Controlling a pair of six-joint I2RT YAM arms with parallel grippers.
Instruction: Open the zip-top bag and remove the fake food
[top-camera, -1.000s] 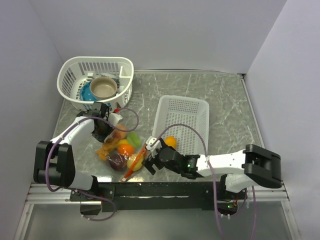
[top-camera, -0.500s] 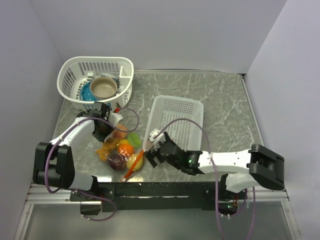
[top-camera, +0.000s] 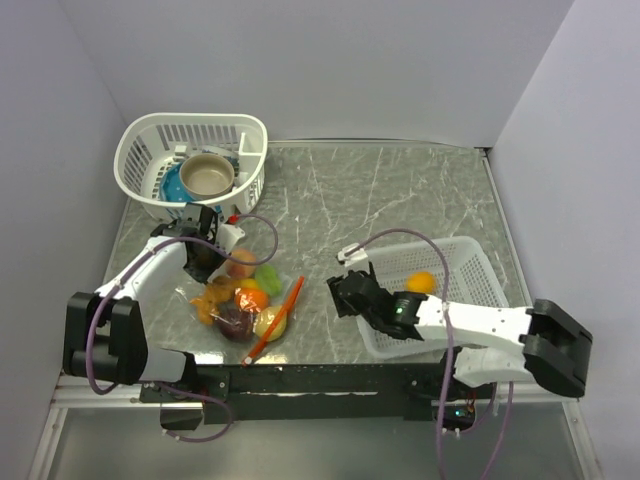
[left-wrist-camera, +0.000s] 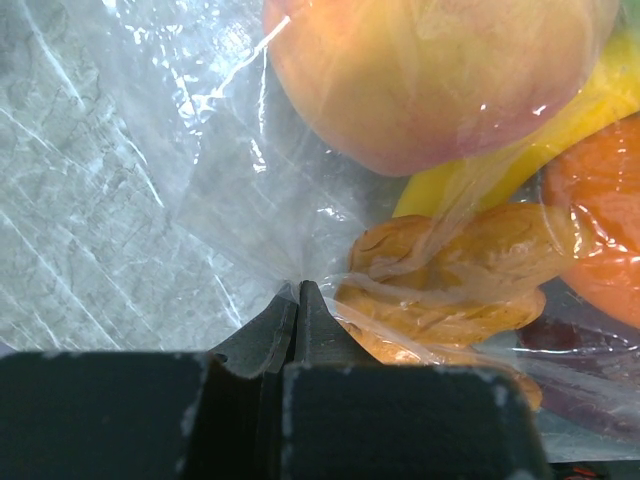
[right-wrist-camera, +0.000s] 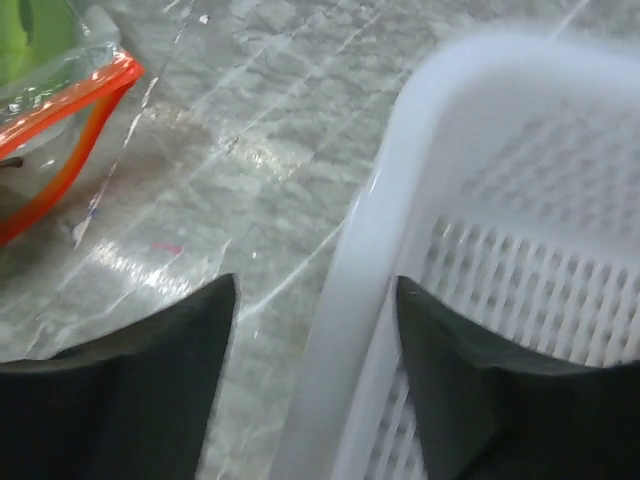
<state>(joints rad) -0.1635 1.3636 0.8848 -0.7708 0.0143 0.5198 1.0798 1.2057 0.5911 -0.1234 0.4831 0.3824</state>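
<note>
Left arm is bending in from the lower left. Left hand (left-wrist-camera: 297, 300) is pinching shut on the clear film of the bag (top-camera: 222, 300). Toy food (top-camera: 240, 264) is lying inside the bag, just past the fingertips, left of centre. Right hand (right-wrist-camera: 317, 295) is standing apart, straddling the white basket (right-wrist-camera: 370, 250) at its rim, lower right. Everything is sitting on a grey marbled tabletop (top-camera: 400, 190) between pale walls.

Grey marble-patterned table (top-camera: 420, 190) enclosed by plain pale back wall (top-camera: 330, 60), left wall (top-camera: 45, 180) and right wall (top-camera: 585, 150); metal frame (top-camera: 320, 402) along near edge; even, diffuse lighting.
</note>
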